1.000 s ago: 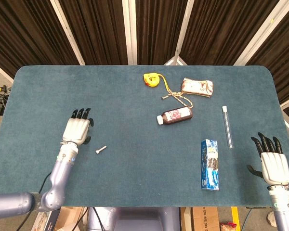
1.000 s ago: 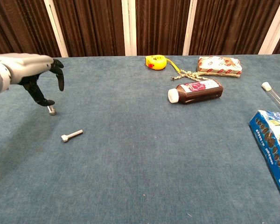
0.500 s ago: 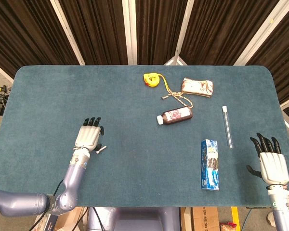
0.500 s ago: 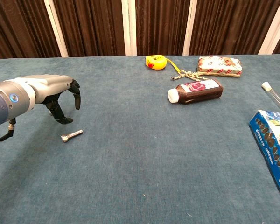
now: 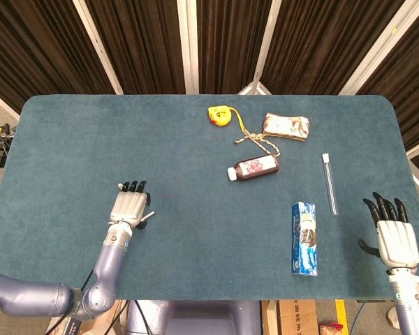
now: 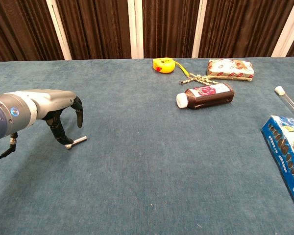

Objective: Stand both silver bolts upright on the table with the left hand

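While the left hand (image 6: 49, 105) hangs palm-down over the near left part of the teal surface (image 6: 152, 161), its dark fingers (image 6: 79, 115) curl downward around the head end of a silver bolt (image 6: 77, 142), which lies on its side with its shaft pointing to the right. One fingertip touches or nearly touches the bolt's head in the chest view; whether the bolt is actually pinched cannot be told. In the head view the same hand (image 5: 129, 205) covers most of the bolt (image 5: 147, 217), leaving only the shaft tip showing at its right edge. The end of a second bolt can be seen by the hand's fingertips.

At the near right corner the right hand (image 5: 394, 237) rests with its fingers spread and holding nothing.

Toward the far side lie a yellow tape measure (image 6: 163, 64), a knotted rope (image 6: 198, 78), a printed packet (image 6: 230, 69) and a brown bottle (image 6: 207, 95) on its side. A glass tube (image 5: 329, 183) and a blue box (image 5: 304, 238) lie at the right.
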